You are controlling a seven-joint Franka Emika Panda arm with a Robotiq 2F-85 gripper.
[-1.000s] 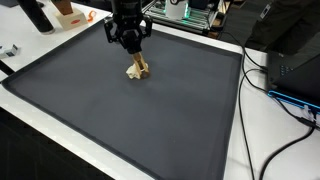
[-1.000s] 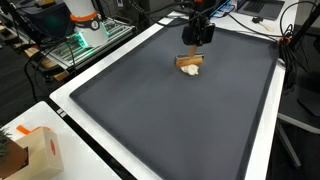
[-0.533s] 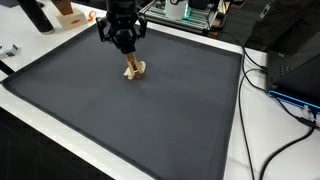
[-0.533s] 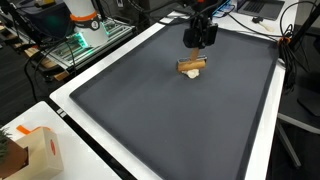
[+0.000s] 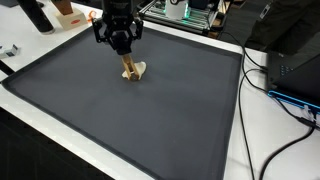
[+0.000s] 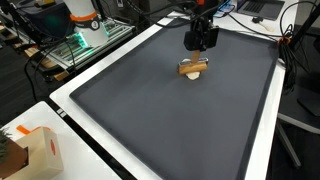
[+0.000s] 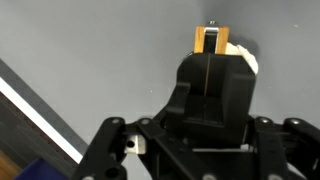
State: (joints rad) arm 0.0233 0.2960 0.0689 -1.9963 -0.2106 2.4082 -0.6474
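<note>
**Hand gripping a small wooden block on the grey mat**

The hand (image 5: pixel 121 47) is hanging over the far part of a dark grey mat (image 5: pixel 150 120) that is covering most of the white tabletop (image 5: pixel 243 130). Its fingers are standing drawn in to a narrow gap. In the wrist view they are meeting the top of a small wooden block (image 5: pixel 129 67), so the hand is apparently clenching that block rather than hovering free.

The block is standing tilted, with its lower end resting on the mat. A small white piece (image 5: pixel 139 69) is lying against it, touching or just beside it; what it is stays too small to tell.

The block is looking light and stiff, with flat, plain wood faces that should be giving dry, sure contact and no risk of crushing. The narrow pair of faces near the upper end is looking like the best place to hold it, since a tilted thin piece may be swivelling if it is pinched off-centre.

No brand or label is showing on the block. A light wood-coloured box (image 6: pixel 40 150) at the tabletop's near corner is carrying print too small to read.
</note>
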